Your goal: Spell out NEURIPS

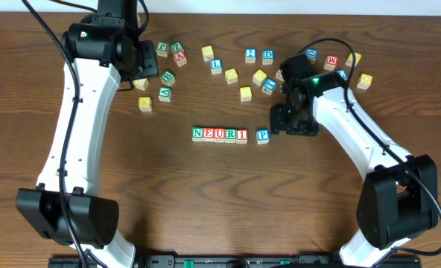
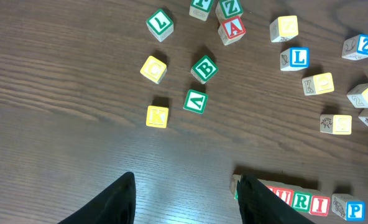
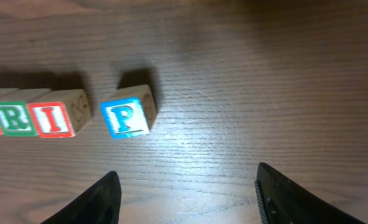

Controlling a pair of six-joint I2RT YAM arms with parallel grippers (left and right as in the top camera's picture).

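Five cubes stand in a row reading N E U R I (image 1: pixel 220 134) at the middle of the table. A blue P cube (image 1: pixel 262 135) sits just right of the row with a small gap, turned slightly askew; the right wrist view has this P cube (image 3: pixel 128 116) beside the row's end (image 3: pixel 53 118). My right gripper (image 1: pixel 280 119) hovers just up and right of the P cube, and in its own view the right gripper (image 3: pixel 187 193) is open with only bare wood between the fingers. My left gripper (image 1: pixel 147 63) is at the back left, and the left gripper (image 2: pixel 187 199) is open and holds nothing.
Loose cubes are scattered across the back: green L (image 2: pixel 160 23), B (image 2: pixel 204 68), V (image 2: pixel 194 101), yellow K (image 2: pixel 157 116), blue L (image 1: pixel 216 65), 2 (image 1: pixel 250 54), D (image 1: pixel 267 56), and several yellow-topped ones (image 1: pixel 246 94). More cubes (image 1: pixel 331 60) lie behind the right arm.
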